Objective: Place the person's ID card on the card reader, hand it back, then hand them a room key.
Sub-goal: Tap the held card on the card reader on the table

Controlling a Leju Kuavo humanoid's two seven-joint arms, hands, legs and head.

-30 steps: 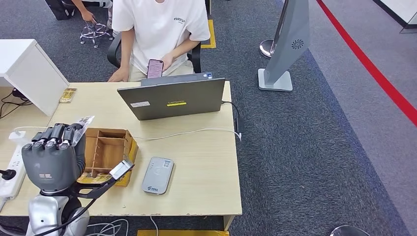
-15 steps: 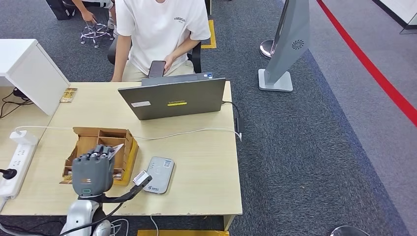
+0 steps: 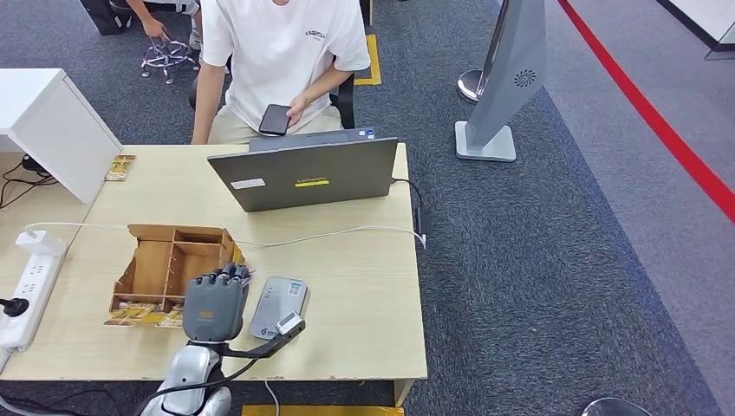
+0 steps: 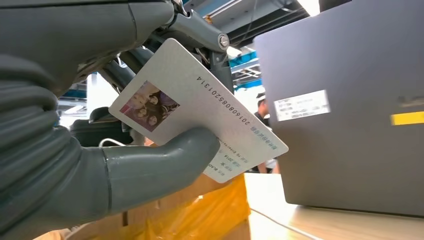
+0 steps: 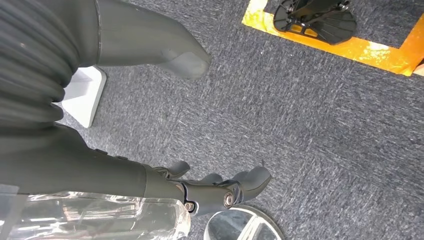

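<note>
The robot's left hand [image 3: 213, 303] hovers over the near part of a wooden desk [image 3: 364, 286], its thumb and fingers pinching an ID card [image 4: 200, 107]. In the left wrist view the card is pale grey, with a small photo at one end and a long printed number along one edge; the thick grey thumb [image 4: 165, 160] presses on its face while the darker fingers back it from behind. Seen from the head, the hand sits just beside the card reader [image 3: 279, 308], at the reader's left edge, with the back of the hand facing the camera. The reader is a flat grey pad with rounded corners, lying on the desk. Left of the reader, touching the hand's far side, stands an open wooden box [image 3: 173, 264] with dividers. Beyond the reader, a white cable [image 3: 347, 232] runs across the desk, and past it a grey laptop [image 3: 303, 178] stands open with its lid toward the robot. Behind the laptop a person [image 3: 282, 52] in a white shirt sits holding a dark phone [image 3: 274, 120]. Far left of the reader lies a white power strip [image 3: 30, 277]. The right hand [image 5: 200, 187] hangs over grey carpet [image 5: 310, 130], fingers loosely apart and holding nothing.
</note>
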